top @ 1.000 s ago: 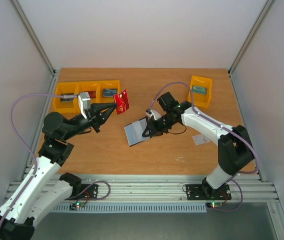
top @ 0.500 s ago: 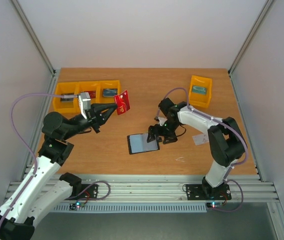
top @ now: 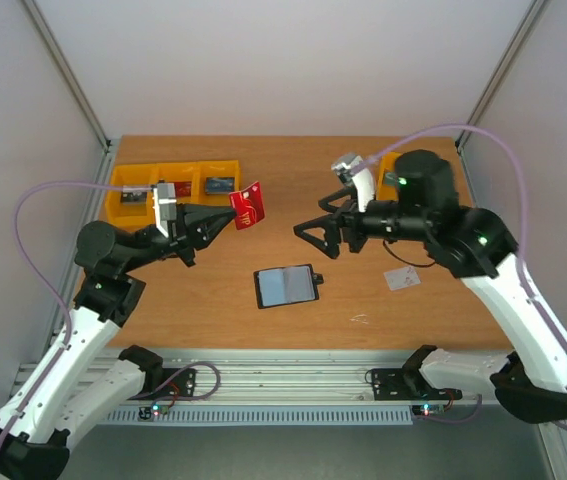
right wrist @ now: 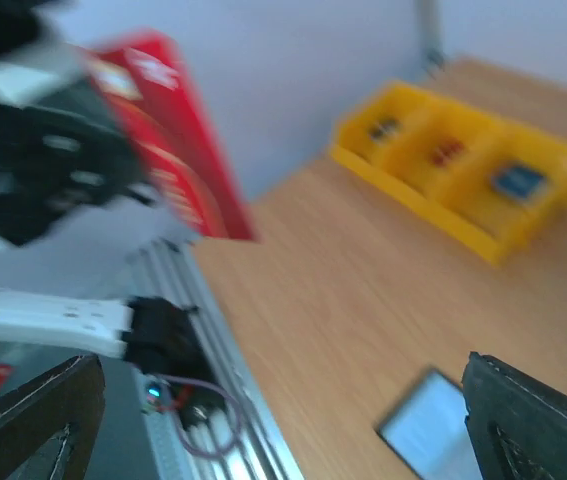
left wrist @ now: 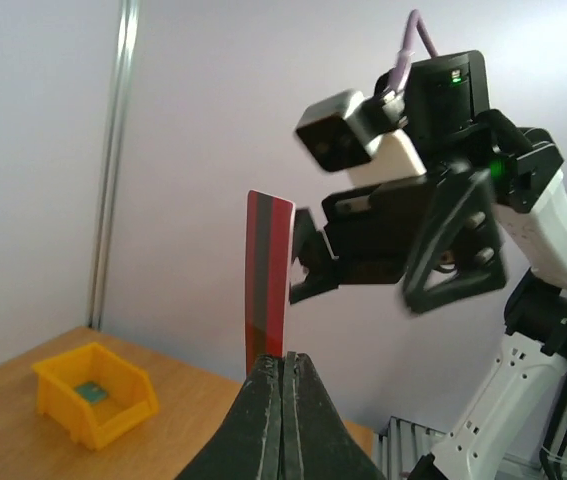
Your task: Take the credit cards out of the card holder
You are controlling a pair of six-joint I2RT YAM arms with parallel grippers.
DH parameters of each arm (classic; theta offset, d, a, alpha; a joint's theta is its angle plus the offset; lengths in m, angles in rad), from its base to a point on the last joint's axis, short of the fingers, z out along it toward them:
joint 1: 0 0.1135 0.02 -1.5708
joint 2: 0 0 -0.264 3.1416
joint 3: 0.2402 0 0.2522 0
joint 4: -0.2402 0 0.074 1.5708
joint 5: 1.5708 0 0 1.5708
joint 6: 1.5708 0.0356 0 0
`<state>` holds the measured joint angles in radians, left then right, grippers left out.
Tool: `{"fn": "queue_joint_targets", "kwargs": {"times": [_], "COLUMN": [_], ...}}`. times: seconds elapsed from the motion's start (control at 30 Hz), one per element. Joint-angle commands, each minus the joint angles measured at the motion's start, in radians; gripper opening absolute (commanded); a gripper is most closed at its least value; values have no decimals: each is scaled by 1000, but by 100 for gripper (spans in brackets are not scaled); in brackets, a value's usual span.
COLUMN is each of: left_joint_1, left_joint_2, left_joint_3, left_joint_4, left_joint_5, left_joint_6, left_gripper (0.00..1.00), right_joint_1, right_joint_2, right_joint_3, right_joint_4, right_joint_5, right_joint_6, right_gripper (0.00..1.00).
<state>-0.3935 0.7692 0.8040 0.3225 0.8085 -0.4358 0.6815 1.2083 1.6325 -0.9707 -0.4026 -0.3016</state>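
Holder (top: 286, 285) lies flat and open on the table (top: 293, 170), grey-blue side up, below the right pincer (top: 313, 238) and a little nearer the bases; that pincer hangs in the air with jaws spread wide and nothing between them. The left pincer (top: 225, 214) is pressed tight on the lower edge of the red card (top: 248, 205), which stands up past its tips, across a gap from the right pincer. A whitish card (top: 402, 278) lies on the table to the right of the right pincer, beside its arm, apart from the holder.
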Motion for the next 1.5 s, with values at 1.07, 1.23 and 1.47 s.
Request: {"fn": "queue_joint_targets", "kwargs": {"times": [1.07,1.23,1.47], "left_joint_1": [-55,-70,-94], "left_joint_2": [13,43,68], "left_joint_3": [60,76,95], "left_joint_4": [47,64,71], "left_joint_5": [41,86,92], "left_joint_6": [16,10,30], "left_gripper": [54,61,43], "right_joint_1": [138,168,180], "right_joint_2": [157,206,258], "right_joint_3": [139,207,261], "right_joint_4": [153,50,-10], "right_joint_5": [-306,-293,-290], "right_joint_6": [-70,-139,-182], "right_gripper": [1,1,1]}}
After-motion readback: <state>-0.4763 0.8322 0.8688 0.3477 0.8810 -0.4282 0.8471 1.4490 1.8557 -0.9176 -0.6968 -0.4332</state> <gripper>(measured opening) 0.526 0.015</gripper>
